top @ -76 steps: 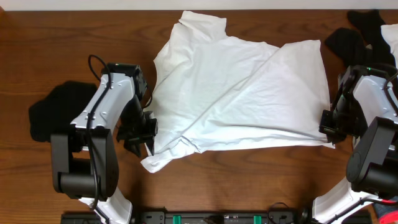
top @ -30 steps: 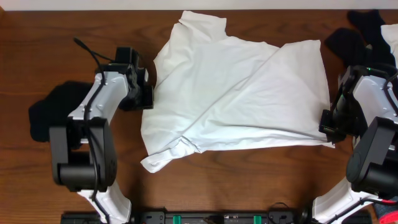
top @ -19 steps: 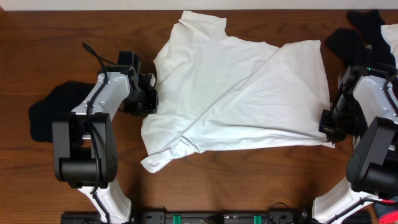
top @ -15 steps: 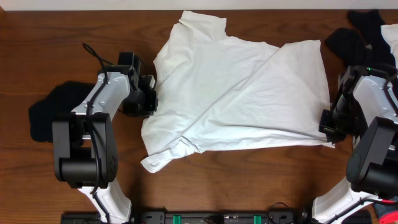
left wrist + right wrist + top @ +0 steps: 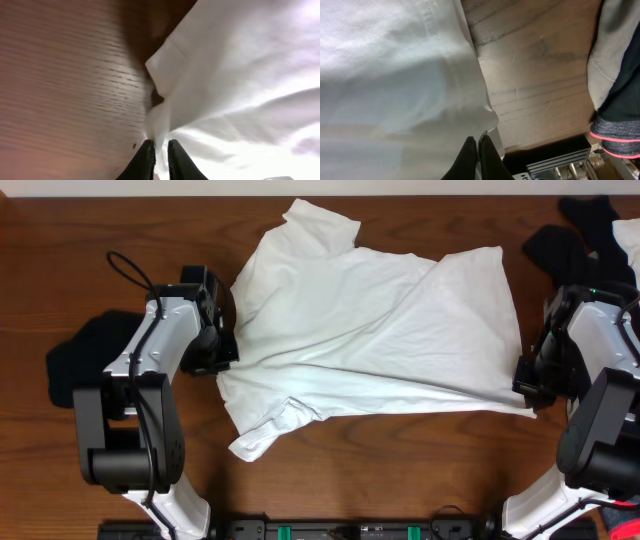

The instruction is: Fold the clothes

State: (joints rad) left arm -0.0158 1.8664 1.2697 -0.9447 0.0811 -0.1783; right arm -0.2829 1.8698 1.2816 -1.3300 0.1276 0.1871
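From overhead, you see the white T-shirt (image 5: 370, 330) lying mostly flat in the middle of the wooden counter (image 5: 60, 260), with a diagonal fold across its right half and one sleeve sticking out at the lower left. The left gripper (image 5: 222, 358) sits at the shirt's left edge, touching the cloth. The right gripper (image 5: 524, 378) sits at the shirt's lower right corner. A black garment (image 5: 75, 365) lies bunched on the counter to the left of the left arm, apart from the shirt. At the upper right corner a second black heap (image 5: 560, 245) lies just beside a white piece (image 5: 630, 230) that the frame cuts off.

In the left wrist view, your left gripper (image 5: 161, 150) has its fingers drawn almost together, with only a thin slit between them. A pinched fold of the white T-shirt (image 5: 240, 75) runs down into that slit. The rest of the shirt spreads away to the right, with bare counter (image 5: 65, 75) on the left.

In the right wrist view, your right gripper (image 5: 478, 150) has its fingers pressed together on the shirt's hemmed corner. The white T-shirt (image 5: 390, 75) fills the left side. To the right is bare counter (image 5: 535, 65), then a grey and dark garment with pink trim (image 5: 620, 95) at the edge.
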